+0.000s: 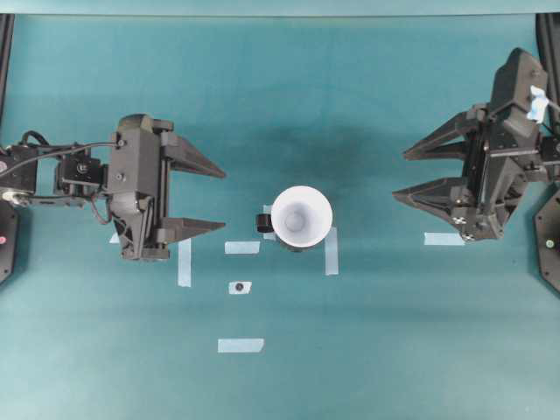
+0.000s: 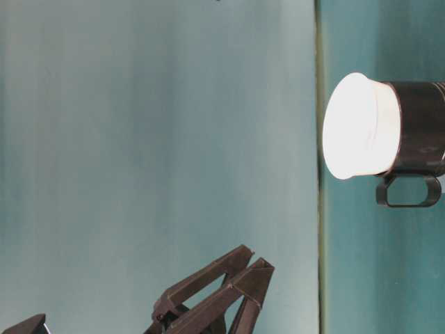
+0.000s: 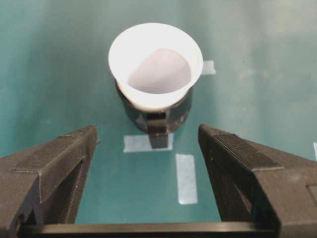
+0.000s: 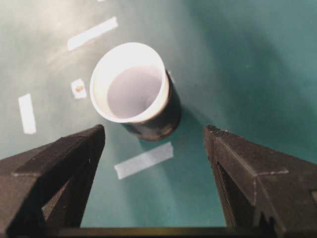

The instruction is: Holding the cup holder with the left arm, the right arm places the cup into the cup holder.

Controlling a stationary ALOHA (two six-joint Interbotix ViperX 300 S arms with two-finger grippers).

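Observation:
The white cup (image 1: pixel 301 217) sits inside the black cup holder (image 1: pixel 264 223) at the table's middle; the holder's side tab points left. The cup (image 3: pixel 155 65) in its holder (image 3: pixel 157 115) shows ahead of my left gripper in the left wrist view, and the cup (image 4: pixel 130 88) in its holder (image 4: pixel 158 124) shows ahead of my right gripper in the right wrist view. The table-level view shows the cup (image 2: pixel 358 126) in the holder (image 2: pixel 421 129). My left gripper (image 1: pixel 223 198) is open and empty, left of the holder. My right gripper (image 1: pixel 401 175) is open and empty, well right of the cup.
Several pale tape strips lie on the teal table round the holder, such as one (image 1: pixel 242 248) to its left, one (image 1: pixel 332 250) to its right and one (image 1: pixel 241 345) nearer the front. A small dark dot sits on a tape square (image 1: pixel 240 287).

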